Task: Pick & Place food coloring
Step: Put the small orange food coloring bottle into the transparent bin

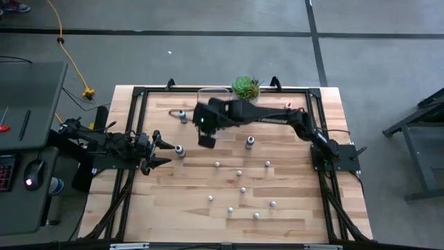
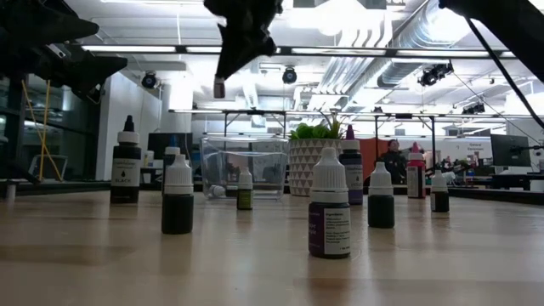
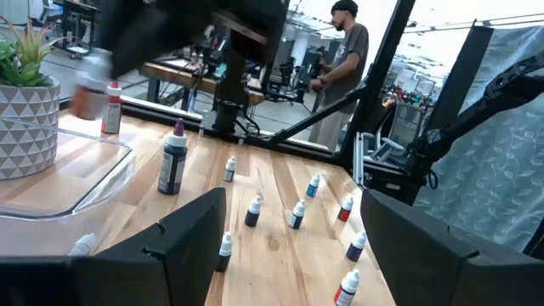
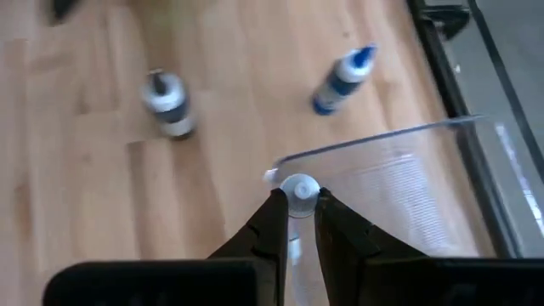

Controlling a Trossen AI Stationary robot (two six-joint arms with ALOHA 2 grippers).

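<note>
Right fingers: the right gripper [image 4: 294,223] was pinched on a small white-capped dropper bottle [image 4: 298,192], held over the corner of the clear plastic bin [image 4: 408,183].
Left fingers: the left gripper [image 1: 164,153] was spread wide, holding nothing, near the surface's left edge.
Food coloring: other tiny bottles [image 1: 242,189] stood scattered, upright, across the pale wooden surface [image 1: 187,208].
Bin: thin, transparent, round-cornered, beside a spiky green succulent [image 1: 245,86] in a patterned white pot.

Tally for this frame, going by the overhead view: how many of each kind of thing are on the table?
Food coloring bottles standing loose: 12
Held bottle in the right gripper: 1
Clear plastic bin: 1
Potted succulent: 1
Total: 15
</note>
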